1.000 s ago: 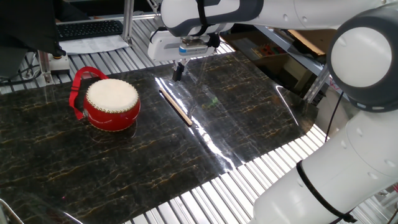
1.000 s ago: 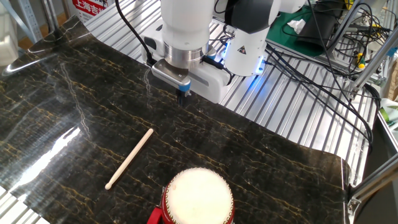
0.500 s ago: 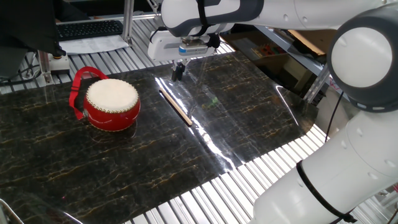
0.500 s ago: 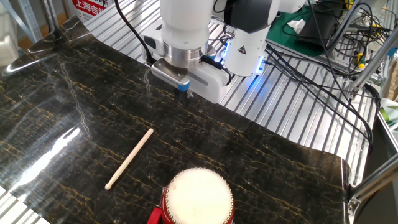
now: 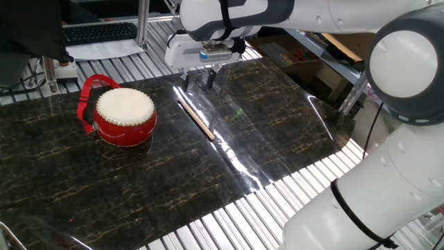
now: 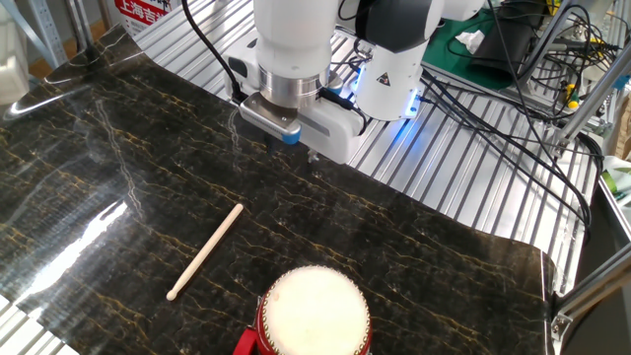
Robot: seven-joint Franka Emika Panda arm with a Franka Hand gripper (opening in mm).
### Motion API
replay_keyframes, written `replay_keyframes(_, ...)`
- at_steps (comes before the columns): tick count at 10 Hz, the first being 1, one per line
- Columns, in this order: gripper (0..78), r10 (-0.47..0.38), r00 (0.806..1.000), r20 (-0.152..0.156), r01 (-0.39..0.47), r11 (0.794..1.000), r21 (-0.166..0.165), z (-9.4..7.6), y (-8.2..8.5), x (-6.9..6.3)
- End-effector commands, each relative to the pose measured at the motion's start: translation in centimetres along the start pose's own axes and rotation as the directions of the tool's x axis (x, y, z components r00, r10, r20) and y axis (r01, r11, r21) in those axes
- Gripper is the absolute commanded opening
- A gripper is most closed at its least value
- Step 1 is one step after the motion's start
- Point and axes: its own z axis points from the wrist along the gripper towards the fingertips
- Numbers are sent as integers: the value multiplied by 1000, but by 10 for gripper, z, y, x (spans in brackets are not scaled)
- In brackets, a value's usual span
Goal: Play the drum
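The red drum [image 5: 125, 114] with its cream skin and red loop strap stands on the left part of the dark mat; in the other fixed view the drum [image 6: 314, 314] is at the bottom edge. A thin wooden stick [image 5: 195, 119] lies flat to its right, a short gap from it, and the stick [image 6: 205, 251] also shows in the other view. My gripper [image 5: 199, 81] hangs above the mat's far edge, just beyond the stick's far end, open with nothing between its fingers. In the other fixed view the gripper [image 6: 278, 140] is well behind the stick.
The dark marbled mat [image 5: 277, 125] covers a slatted metal table. A keyboard [image 5: 97, 31] and papers lie beyond the back edge. The arm's base [image 6: 394, 69] and cables [image 6: 513, 108] stand behind the mat. A shiny glare strip [image 5: 229, 149] runs across it.
The gripper's fingers have spread apart from shut to open. Its position is about the same, and the drum and stick have not moved.
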Motion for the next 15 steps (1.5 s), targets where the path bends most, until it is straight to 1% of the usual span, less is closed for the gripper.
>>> replay_keyframes(1, 773, 9, 1000, 7, -9, 1000, 0, -1, 0, -1)
replay_keyframes(4, 773, 9, 1000, 7, -9, 1000, 0, -1, 0, -1)
replay_keyframes(5, 773, 27, 999, 25, -28, 999, 36, 1, 1, -1)
replay_keyframes(6, 773, 29, 999, 41, -31, 998, 45, 1, 1, -1)
replay_keyframes(8, 773, 26, 999, 37, -27, 999, 46, 1, 1, -1)
replay_keyframes(12, 773, 38, 998, 41, -40, 998, 48, 1, 1, -1)
replay_keyframes(13, 773, 35, 998, 46, -38, 998, 56, 1, 1, -2)
replay_keyframes(15, 773, 26, 999, 47, -28, 998, 51, 1, 1, -2)
